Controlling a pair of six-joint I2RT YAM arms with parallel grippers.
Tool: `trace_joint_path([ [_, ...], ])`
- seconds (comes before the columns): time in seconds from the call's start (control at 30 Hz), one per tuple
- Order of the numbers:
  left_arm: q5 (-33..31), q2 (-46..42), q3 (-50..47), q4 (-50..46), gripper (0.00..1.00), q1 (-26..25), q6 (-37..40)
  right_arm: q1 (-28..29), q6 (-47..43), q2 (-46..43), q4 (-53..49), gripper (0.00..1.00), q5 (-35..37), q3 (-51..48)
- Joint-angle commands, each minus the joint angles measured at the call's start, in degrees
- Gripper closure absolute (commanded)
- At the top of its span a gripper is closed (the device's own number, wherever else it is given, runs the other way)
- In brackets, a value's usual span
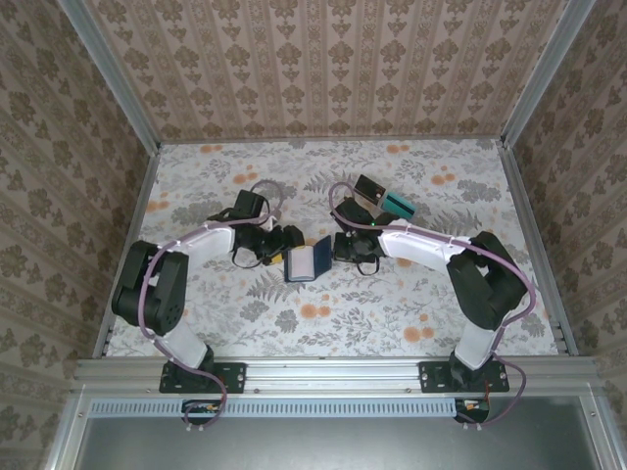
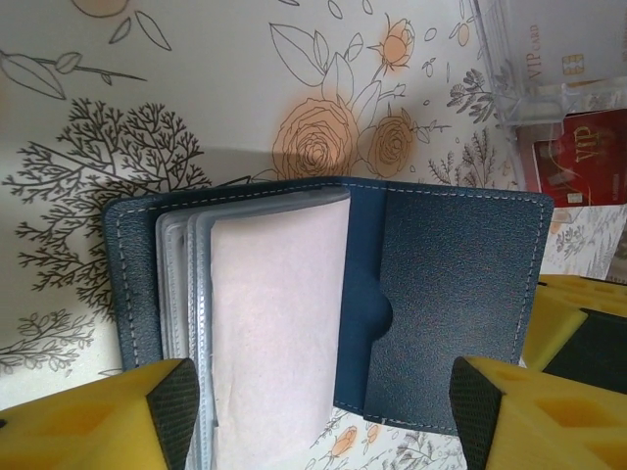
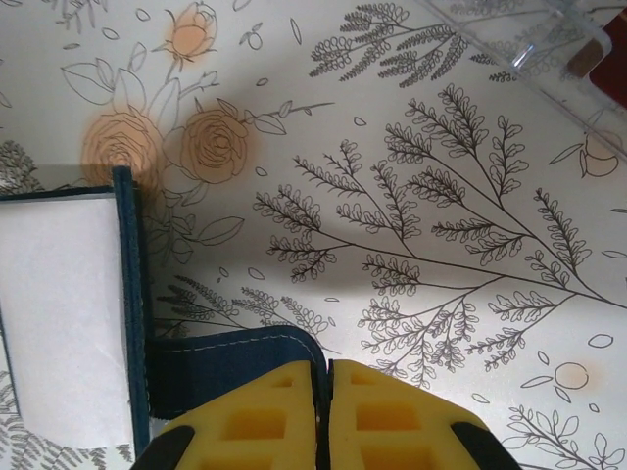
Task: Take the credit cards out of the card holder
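A small flat dark navy folding card holder (image 1: 306,262) lies open near the middle of the white floral-print tabletop (image 1: 392,304), between the 2 arms. In the left wrist view the card holder (image 2: 431,294) shows a stack of clear plastic sleeves (image 2: 191,294) with a pale, whitish page (image 2: 279,323) on top, and a stitched navy cover spread to the right with a rounded tab at its inner edge.

The left gripper (image 1: 284,243) sits at the card holder's left side. Its yellow fingers (image 2: 98,416) stand wide apart – jaws released – with the lower part of the card holder between them in that view (image 2: 318,421); whether either pad touches the leather I cannot tell.

The right gripper (image 1: 343,251) is at the card holder's right side, where the navy flap stands tilted up off the table. Its 2 yellow fingers (image 3: 392,416) are pressed together – clenched – and the edge of the navy flap (image 3: 225,367) runs into the seam between them (image 3: 325,416), so it appears pinched there.

Behind the right gripper a clear plastic compartment tray (image 1: 384,200) rests on the table, well apart from the card holder. A red card printed VIP (image 2: 588,157) lies in it.
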Motion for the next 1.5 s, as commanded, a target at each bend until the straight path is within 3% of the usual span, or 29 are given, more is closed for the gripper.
trace_joint_path([
  [0.0,-0.68,0.95,1.63,-1.44,0.29,-0.39,-0.96,0.13,0.42,1.40,-1.56,0.90,1.17,-0.72],
  [0.13,-0.43,2.72,2.58,-3.70,0.33,-0.89,-0.72,0.14,0.40,2.13,-1.39,0.90,0.30,-0.62],
  [0.43,-0.94,4.74,3.64,-5.01,0.32,-1.49,0.36,0.19,0.59,2.83,-0.95,0.90,-0.61,-0.27],
  [0.83,-0.42,5.06,4.46,-4.80,0.45,-2.07,0.36,0.23,1.04,2.82,-0.68,0.90,-0.58,-0.34],
  [1.13,5.27,6.02,4.77,-1.42,0.45,-3.52,0.30,0.23,0.97,3.23,0.20,0.90,-1.73,-0.27],
  [1.27,6.13,5.76,5.10,-0.90,0.57,-4.03,0.49,0.32,-0.18,3.56,3.54,0.90,-6.34,-0.70],
  [1.47,0.57,2.61,4.52,-5.24,0.65,-3.53,1.80,0.83,-0.29,4.76,10.37,0.89,-13.83,-1.10],
])
